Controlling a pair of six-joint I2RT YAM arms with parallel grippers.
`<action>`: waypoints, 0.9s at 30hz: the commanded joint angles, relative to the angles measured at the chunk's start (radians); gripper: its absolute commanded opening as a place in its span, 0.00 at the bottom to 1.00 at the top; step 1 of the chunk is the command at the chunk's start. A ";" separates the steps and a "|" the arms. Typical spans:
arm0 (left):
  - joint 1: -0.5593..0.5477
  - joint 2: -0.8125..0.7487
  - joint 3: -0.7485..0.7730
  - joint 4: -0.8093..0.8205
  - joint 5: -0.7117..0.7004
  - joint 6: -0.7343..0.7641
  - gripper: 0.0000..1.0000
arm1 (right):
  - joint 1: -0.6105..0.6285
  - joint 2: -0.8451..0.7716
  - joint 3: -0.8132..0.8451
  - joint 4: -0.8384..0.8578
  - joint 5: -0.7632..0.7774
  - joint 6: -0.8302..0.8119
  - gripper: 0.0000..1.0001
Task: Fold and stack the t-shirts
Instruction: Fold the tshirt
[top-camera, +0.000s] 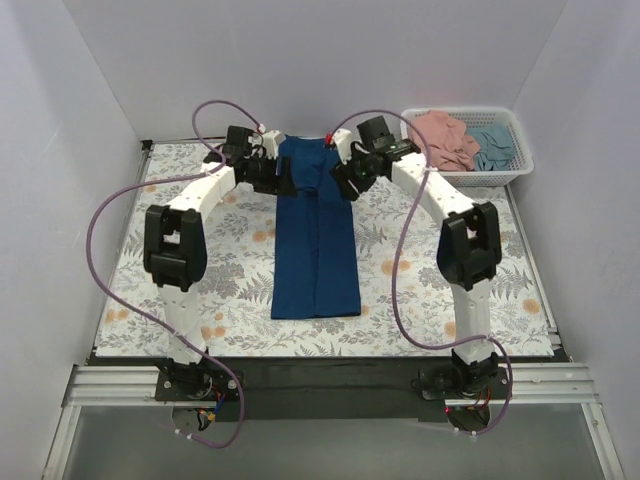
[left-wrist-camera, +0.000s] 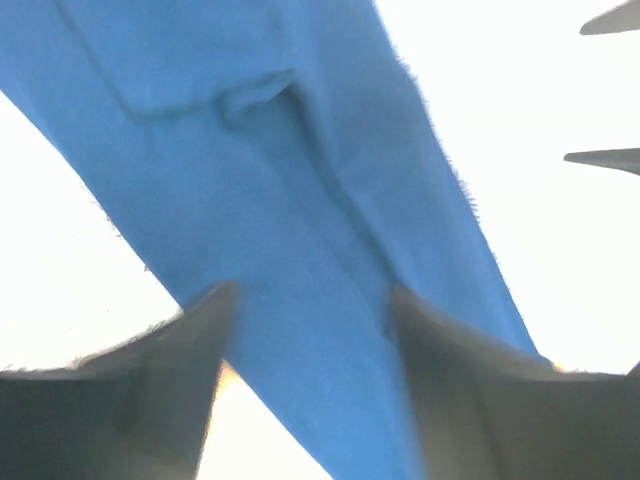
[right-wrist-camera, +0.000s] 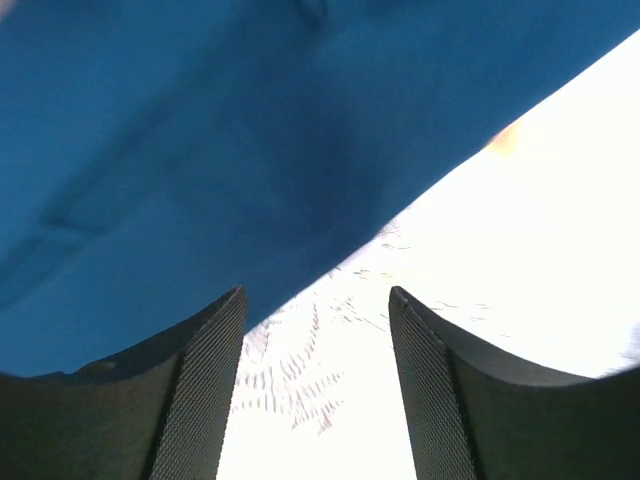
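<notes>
Left side: the left claw (top-camera: 272, 174) is moving above the left edge of the navy t-shirt (top-camera: 315, 250). In its wrist view the two fingers stand spread, with blue cloth running beneath and between them; no pinch on the cloth is evident.

Centre: the navy t-shirt lies flat on the flowered surface (top-camera: 235, 300) as a long narrow strip running from the far edge toward the arm bases. Both sides appear folded inward, with a seam line down the middle. Judgement: the lengthwise folds are done; the crosswise fold that would shorten the strip is not yet made, and both claws are moving above the strip, short of the far end.

Right of centre: the right claw (top-camera: 347, 177) is moving above the right edge of the same strip. Its wrist view shows the fingers spread, with the cloth edge and bare surface visible in the gap; it grips nothing.

Far right: a white basket (top-camera: 500, 176) stands at the far right corner. Inside it, a pink t-shirt (top-camera: 445, 135) lies crumpled on the left and a teal t-shirt (top-camera: 493, 146) on the right, touching each other, both unfolded.

Progress, as judged: one t-shirt partly folded, two untouched, no stack started.

Count: three t-shirts (one navy, one pink, one teal); one basket; two claws.
</notes>
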 joint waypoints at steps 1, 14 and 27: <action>0.002 -0.307 0.010 -0.009 0.057 0.133 0.68 | -0.002 -0.267 0.040 0.024 -0.104 -0.093 0.67; -0.033 -1.018 -0.664 -0.079 0.298 0.766 0.84 | 0.052 -0.878 -0.607 0.126 -0.408 -0.456 0.98; -0.212 -1.146 -1.176 0.026 0.069 0.988 0.79 | 0.426 -0.969 -1.174 0.253 -0.164 -0.613 0.89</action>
